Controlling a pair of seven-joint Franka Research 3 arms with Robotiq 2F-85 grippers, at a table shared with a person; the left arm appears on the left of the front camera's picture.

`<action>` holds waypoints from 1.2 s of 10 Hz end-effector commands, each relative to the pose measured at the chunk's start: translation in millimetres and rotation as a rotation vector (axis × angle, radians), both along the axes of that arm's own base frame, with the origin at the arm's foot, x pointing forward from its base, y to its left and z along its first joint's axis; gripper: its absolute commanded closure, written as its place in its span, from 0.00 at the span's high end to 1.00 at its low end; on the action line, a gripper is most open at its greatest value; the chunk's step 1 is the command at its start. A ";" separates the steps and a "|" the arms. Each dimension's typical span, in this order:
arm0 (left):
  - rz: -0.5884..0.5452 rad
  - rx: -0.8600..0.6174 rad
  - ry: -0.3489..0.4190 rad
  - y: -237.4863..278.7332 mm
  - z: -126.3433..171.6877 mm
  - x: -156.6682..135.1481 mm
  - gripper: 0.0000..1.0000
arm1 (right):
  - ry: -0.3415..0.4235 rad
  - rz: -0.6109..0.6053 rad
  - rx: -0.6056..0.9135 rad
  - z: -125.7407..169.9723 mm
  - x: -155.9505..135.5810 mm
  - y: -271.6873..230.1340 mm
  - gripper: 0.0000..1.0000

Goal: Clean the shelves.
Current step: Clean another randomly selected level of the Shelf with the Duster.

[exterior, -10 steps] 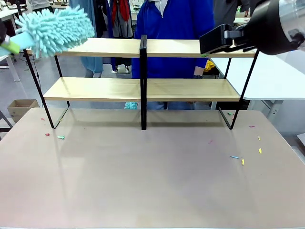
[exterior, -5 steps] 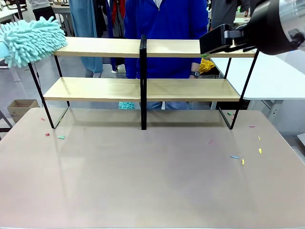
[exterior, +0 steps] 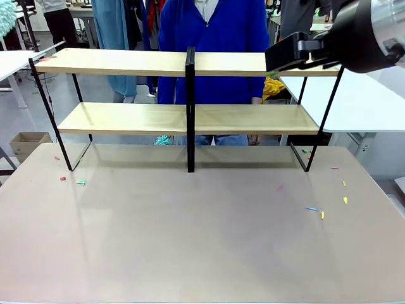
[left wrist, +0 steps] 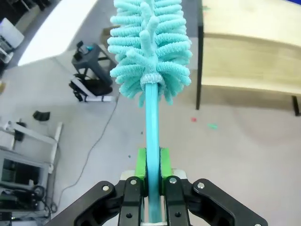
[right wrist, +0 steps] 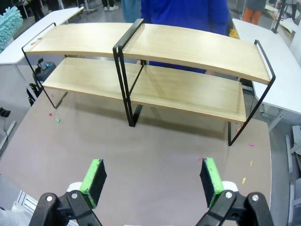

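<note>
Shelves (exterior: 126,118) stand at far side of table (exterior: 190,253), person (exterior: 215,31) behind. L gripper (left wrist: 151,162) is off past shelves' left end, clamped on teal duster (left wrist: 150,42) handle, fluffy head fwd. R gripper (right wrist: 153,181) is up high, facing shelves, pads wide apart, empty.

The shelves (exterior: 190,107) stand upright at the far end of the table (exterior: 202,247), across from me. They form a wide two-tier rack: four long light-wood boards on a thin black metal frame, with a black central upright splitting each tier into two. The frame's feet rest on the tabletop near its far edge. Both tiers lie level, the upper boards directly above the lower ones.
</note>
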State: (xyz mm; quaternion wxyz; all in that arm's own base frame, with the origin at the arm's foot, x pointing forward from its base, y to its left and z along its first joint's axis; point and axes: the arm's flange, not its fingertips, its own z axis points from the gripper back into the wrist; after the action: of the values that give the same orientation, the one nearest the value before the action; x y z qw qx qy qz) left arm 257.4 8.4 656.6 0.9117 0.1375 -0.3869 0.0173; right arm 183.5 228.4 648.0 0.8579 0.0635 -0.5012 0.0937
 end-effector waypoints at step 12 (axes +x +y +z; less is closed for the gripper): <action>-0.352 -0.885 -0.183 183.0 52.0 -51.2 0.13 | 0.002 0.008 0.001 1.2 0.0 -0.5 1.00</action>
State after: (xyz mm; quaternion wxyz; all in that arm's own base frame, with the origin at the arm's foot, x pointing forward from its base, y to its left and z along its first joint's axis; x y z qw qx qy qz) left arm 208.7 186.9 709.2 0.8328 -0.2931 -0.4647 0.0685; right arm 183.6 228.2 647.9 0.8580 0.0635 -0.5011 0.0936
